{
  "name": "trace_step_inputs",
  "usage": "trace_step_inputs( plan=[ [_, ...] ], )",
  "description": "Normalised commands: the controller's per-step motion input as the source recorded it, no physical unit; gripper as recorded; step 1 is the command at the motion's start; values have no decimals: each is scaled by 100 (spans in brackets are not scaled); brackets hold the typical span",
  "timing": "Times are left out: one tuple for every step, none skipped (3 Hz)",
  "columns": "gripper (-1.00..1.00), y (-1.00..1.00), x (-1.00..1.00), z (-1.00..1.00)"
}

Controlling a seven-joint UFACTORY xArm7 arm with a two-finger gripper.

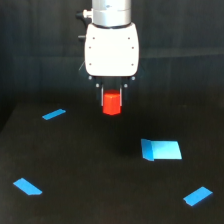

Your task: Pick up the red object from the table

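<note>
The red object (112, 103) sits pinched between the fingers of my gripper (112, 95), lifted clear above the table (90, 170). Nearest lie three blue strips (27, 186) and a flat blue patch (161, 150); farther back, my white arm (111, 47) hangs straight down.

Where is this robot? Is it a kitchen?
Not a kitchen, probably a robot test lab: a plain black table, blue marker strips, and a tool gripping a red block.

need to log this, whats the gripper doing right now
gripper: closed on the red object, held above the table.
</note>
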Motion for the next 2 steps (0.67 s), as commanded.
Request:
trace_step_inputs(
  plan=[
    [-98, 2, -5, 9],
    [-95, -6, -15, 0]
  ],
)
